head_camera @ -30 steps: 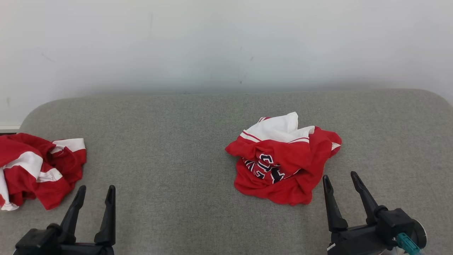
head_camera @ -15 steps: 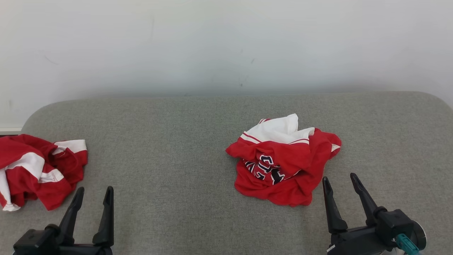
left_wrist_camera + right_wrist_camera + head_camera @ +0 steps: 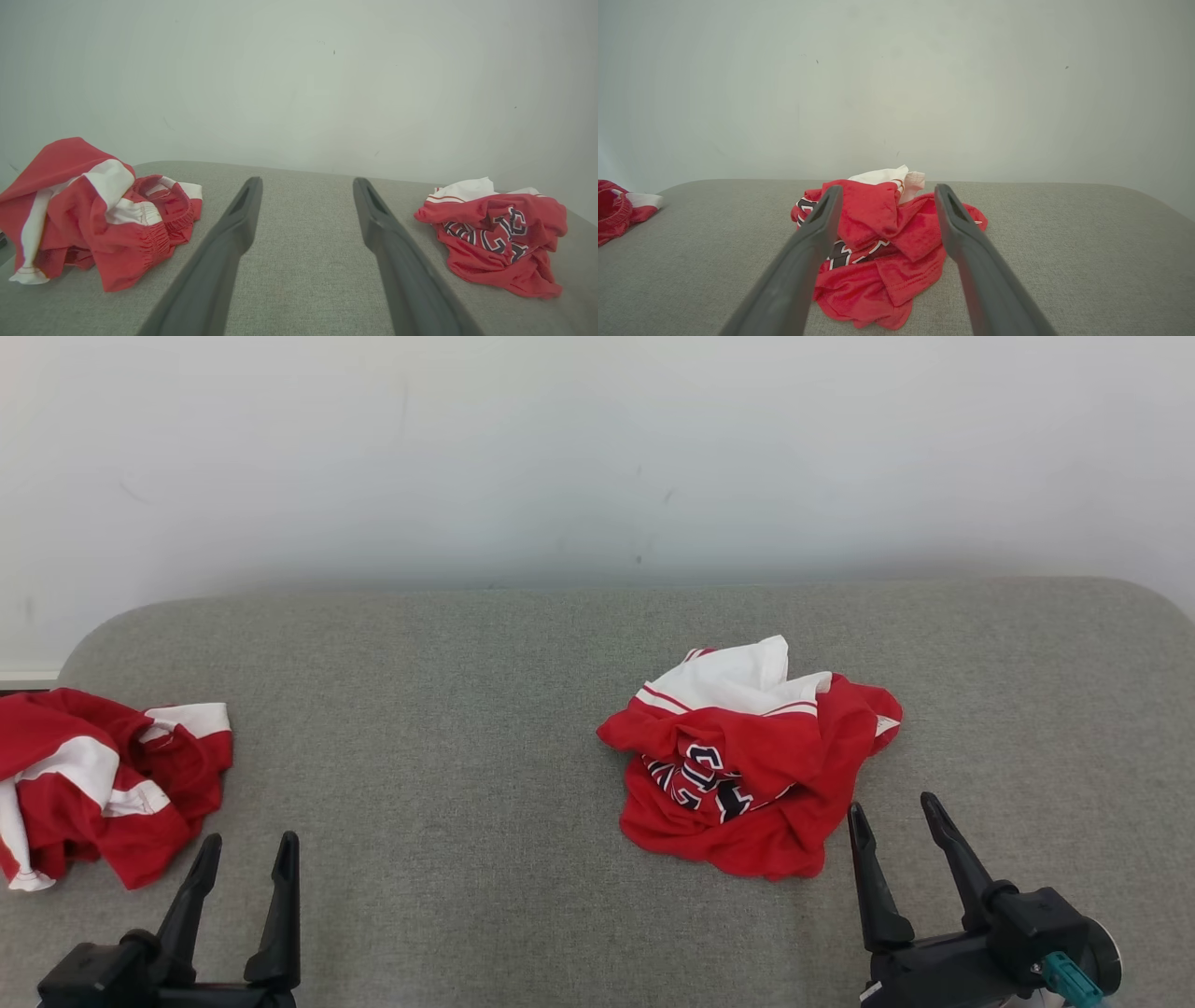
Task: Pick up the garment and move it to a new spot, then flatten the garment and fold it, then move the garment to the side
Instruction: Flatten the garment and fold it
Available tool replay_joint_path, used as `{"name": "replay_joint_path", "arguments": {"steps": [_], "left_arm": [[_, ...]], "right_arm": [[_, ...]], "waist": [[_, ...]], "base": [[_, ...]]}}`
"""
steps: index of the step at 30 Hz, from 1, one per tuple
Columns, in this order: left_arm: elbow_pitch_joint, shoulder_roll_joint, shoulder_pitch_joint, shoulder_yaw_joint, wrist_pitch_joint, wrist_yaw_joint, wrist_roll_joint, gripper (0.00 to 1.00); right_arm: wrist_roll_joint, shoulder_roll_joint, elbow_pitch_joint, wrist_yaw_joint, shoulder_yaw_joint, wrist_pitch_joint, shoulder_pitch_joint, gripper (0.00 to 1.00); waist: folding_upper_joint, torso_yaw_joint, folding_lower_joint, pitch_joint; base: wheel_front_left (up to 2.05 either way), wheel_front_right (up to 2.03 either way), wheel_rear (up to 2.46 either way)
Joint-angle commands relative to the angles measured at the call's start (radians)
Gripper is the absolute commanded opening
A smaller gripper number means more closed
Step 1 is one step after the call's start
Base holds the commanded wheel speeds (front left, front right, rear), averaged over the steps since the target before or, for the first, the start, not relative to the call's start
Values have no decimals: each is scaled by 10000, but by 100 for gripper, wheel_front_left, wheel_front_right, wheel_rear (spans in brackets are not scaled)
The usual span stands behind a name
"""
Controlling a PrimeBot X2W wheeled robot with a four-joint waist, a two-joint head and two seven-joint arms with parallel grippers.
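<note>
Right gripper [image 3: 892, 803] fingers spread wide, holding nothing, crumpled red jersey [image 3: 738, 761] just beside its left fingertip, left gripper [image 3: 251, 837] equally wide, empty, red-and-white shorts [image 3: 93, 789] near its left.

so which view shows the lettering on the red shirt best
Left wrist view: the lettering faces it, wide and unblocked. Head view shows a smaller, partly tucked patch; right wrist view gives only slivers beside the right claw.
</note>
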Motion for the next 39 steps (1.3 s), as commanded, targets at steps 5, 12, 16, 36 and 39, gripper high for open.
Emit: {"name": "replay_joint_path", "arguments": {"steps": [5,12,16,36,39], "left_arm": [[45,61,42,-22,-38,71,-58,100],[71,96,73,-44,-51,127,-64,100],[104,68,62,-85,-71,155,-72,100],[650,-301,-751,-614,-262,10,52,100],[741,-371,-827,-656,-300,-9,66,100]], "right_arm": [[40,24,16,-22,20,-8,36,100],[71,23,86,-22,31,-25,15,100],[64,-28,160,-22,-3,-32,-218,100],[585,-1950,3317,-22,1206,241,-4174,100],[704,-2031,4074,-22,1296,329,-4561,100]], "waist": [[-1,-14,-1,16],[-1,-40,-1,10],[-1,-57,-1,35],[-1,800,-1,995],[-1,998,-1,1136]], "base": [[0,0,0],[0,0,0],[0,0,0],[0,0,0],[0,0,0]]}}
